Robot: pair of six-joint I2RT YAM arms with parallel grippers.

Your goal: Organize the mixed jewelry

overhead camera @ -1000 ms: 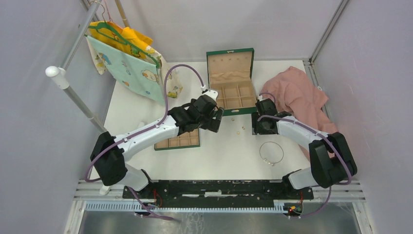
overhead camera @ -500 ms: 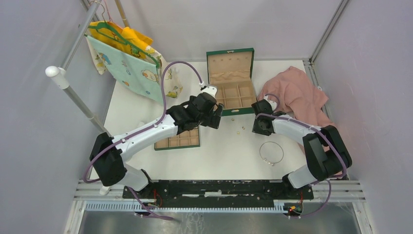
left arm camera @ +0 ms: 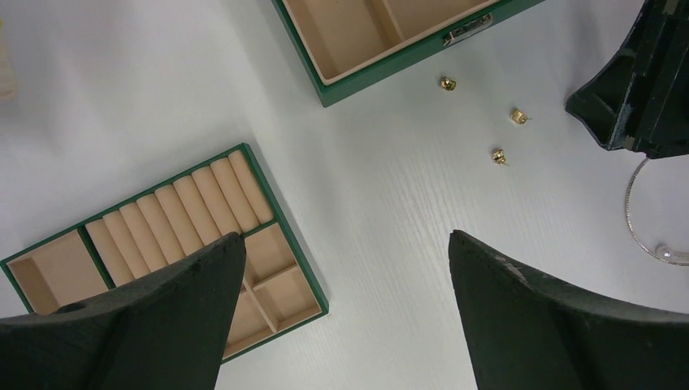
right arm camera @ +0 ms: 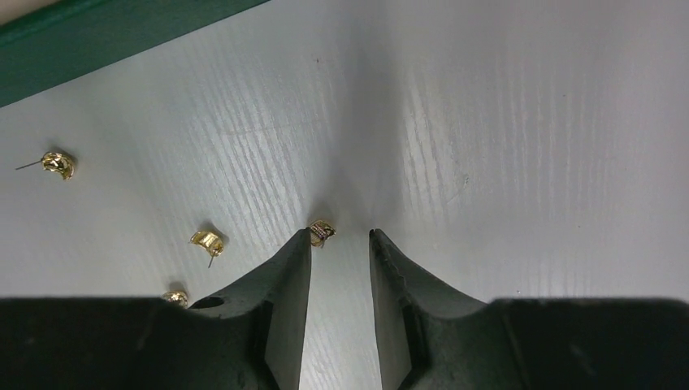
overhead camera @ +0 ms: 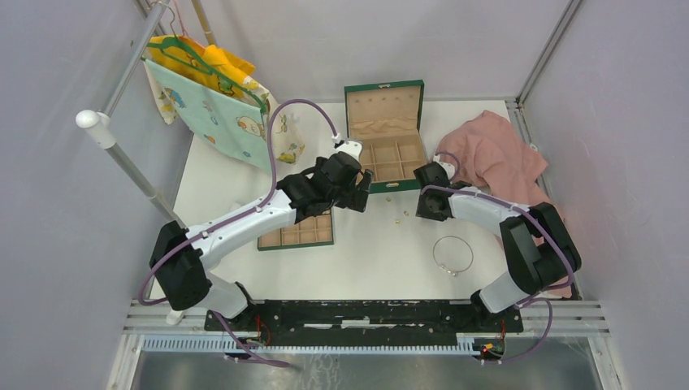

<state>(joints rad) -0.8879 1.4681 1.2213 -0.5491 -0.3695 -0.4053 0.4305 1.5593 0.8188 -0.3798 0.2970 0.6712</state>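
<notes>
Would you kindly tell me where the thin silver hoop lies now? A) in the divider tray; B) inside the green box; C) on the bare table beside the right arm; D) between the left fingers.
C: the silver hoop lies flat on the white table beside the right arm, outside the green box and the divider tray.

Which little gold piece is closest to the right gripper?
The gold piece right at the tip of one finger of the right gripper. The other three gold pieces lie farther off to that finger's side.
</notes>
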